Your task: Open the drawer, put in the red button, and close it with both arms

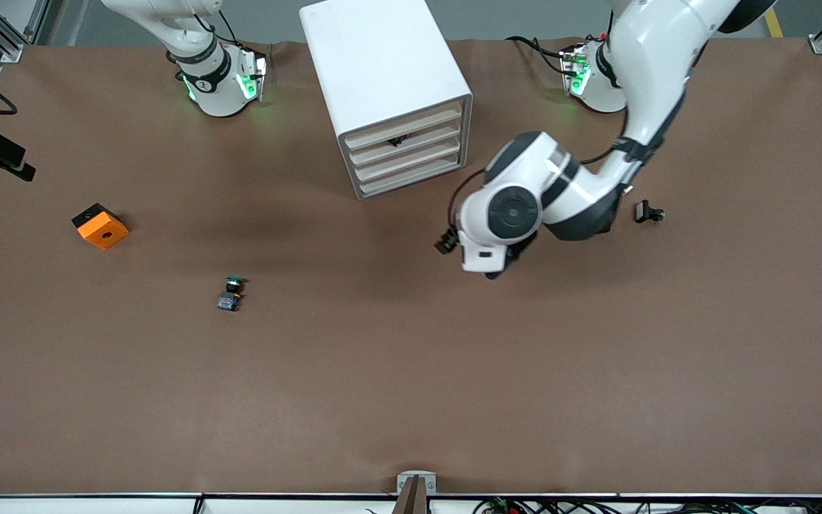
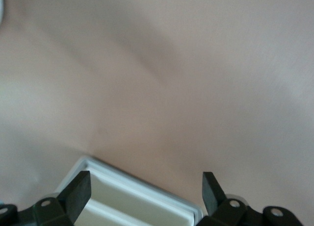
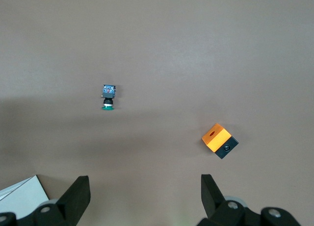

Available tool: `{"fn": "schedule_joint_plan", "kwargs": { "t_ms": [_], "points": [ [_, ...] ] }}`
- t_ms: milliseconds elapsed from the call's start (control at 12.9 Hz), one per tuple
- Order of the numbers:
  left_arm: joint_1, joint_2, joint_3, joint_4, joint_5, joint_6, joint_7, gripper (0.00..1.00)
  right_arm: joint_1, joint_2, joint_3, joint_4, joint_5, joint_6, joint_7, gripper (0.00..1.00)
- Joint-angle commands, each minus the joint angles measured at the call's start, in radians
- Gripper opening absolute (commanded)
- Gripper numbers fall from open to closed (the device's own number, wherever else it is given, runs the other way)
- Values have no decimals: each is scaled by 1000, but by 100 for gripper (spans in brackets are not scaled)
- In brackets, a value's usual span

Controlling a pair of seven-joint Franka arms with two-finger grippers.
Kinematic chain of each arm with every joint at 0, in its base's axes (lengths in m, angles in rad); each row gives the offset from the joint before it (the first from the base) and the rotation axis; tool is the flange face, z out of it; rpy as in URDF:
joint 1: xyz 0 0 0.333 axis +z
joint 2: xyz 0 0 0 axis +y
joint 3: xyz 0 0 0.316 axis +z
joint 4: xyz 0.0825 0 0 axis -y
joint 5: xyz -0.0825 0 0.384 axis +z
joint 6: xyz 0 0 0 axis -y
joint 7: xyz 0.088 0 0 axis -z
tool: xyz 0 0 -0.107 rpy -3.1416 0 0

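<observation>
Two glossy white jointed robot arms with black joint bands rise from rounded white bases glowing green at the frame's top. The left arm at centre right shows a dark grey round cap and thin black cables. Each black two-finger claw has angular fingers with small silver screws.

Cabinet front clear, L arm near.

- I see a brown table carrying everything.
- A white cabinet stands near the edge by the arm bases, about midway along it.
- An orange block lies toward the right arm's end.
- A green-capped switch sits nearer the front camera than the block.
- A small black part lies toward the left arm's end.
</observation>
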Motion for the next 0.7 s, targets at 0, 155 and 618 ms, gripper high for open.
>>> {"fn": "schedule_joint_plan", "kwargs": {
  "t_ms": [0,155,618],
  "points": [
    [69,-79,-12,-8,50,-61,134,100,-12,-33,4,-32,12,20,9,100],
    [161,-128,-16,-11,49,-129,329,100,-12,-34,7,-30,12,23,1,100],
    [252,-296,100,-36,46,-256,745,100,-12,-44,10,-30,12,20,-13,100]
  ]
}}
